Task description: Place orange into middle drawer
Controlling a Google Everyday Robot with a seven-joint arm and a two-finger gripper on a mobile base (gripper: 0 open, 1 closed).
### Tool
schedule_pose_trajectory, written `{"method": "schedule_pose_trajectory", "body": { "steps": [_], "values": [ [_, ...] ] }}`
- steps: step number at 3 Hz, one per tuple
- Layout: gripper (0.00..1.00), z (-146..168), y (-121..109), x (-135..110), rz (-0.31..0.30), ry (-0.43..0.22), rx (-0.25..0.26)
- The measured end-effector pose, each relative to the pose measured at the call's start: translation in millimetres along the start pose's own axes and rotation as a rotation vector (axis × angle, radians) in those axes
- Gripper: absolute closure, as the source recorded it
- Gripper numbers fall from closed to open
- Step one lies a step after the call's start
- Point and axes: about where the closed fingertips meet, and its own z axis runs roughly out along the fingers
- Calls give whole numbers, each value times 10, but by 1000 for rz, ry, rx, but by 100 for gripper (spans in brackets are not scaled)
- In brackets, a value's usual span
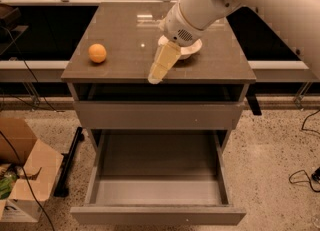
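- The gripper (pixel 156 77) is held over the near edge of the cabinet top (pixel 125 30); how wide it is spread cannot be seen.
- A white bowl (pixel 194 50) is seen just beyond it.
- The orange (pixel 97 53) is left on the top, far to the left.
- The middle drawer (pixel 157 159) is pulled out below.

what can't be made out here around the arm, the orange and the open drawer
Camera view:
- Cream end effector, over the grey cabinet top near its front edge, right of the small round orange: its height above the top is unclear.
- White round bowl: mostly hidden by the white arm, contents unseen.
- Wide grey middle drawer, open: rear hidden under the closed grey drawer front.
- Brown cardboard box: cut by the left edge.
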Motion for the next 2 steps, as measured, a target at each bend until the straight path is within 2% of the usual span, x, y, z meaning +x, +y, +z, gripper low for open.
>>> {"method": "schedule_pose_trajectory", "body": {
  "steps": [1, 2],
  "values": [
    [0, 453, -138, -273, -15, -70, -43],
    [0, 509, -150, -270, -13, -72, -49]
  ]
}}
